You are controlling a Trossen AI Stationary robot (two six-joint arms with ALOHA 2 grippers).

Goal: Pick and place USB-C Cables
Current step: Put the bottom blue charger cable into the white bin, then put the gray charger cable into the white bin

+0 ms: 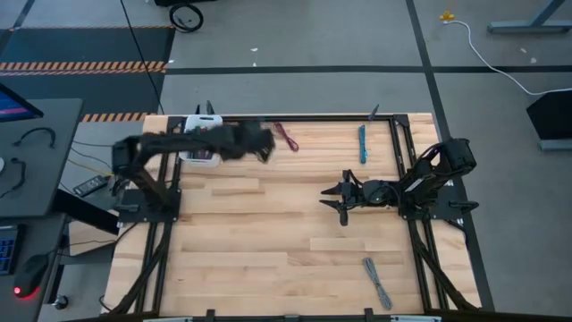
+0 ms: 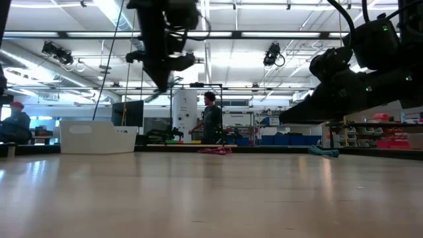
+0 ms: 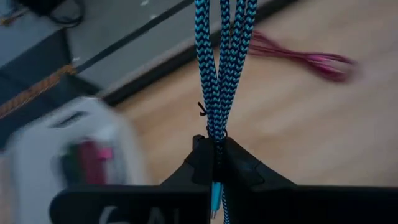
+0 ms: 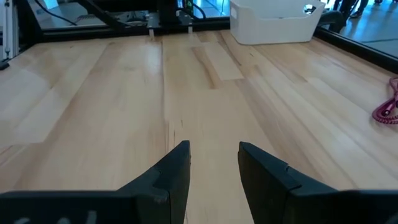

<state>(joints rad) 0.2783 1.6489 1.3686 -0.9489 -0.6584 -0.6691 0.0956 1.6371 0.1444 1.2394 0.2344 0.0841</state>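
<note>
My left gripper (image 1: 262,146) hangs in the air just right of the white bin (image 1: 198,156) at the table's far left, shut on a blue-and-black braided cable bundle (image 3: 221,68). A pink-purple thing (image 3: 93,160) lies inside the bin (image 3: 37,146). A maroon cable (image 1: 286,136) lies flat near the far edge, a teal cable (image 1: 363,143) farther right, and a grey cable (image 1: 377,283) near the near edge. My right gripper (image 1: 338,200) is open, low over bare wood at mid-right. My left gripper pinches the blue braided bundle between its two fingers (image 3: 239,168), near one end, just behind the small tie (image 3: 211,121). A connector tip (image 3: 215,198) shows behind the fingers. The strands run straight out past the fingertips, and the bundle is lifted clear of the table.
Dark frame rails run along the table's left, right and far edges (image 1: 295,118). Open wood lies in the middle and near the near edge. A person (image 2: 211,119) stands in the room beyond the far edge. A desk with gear (image 1: 27,161) is left of the table.
</note>
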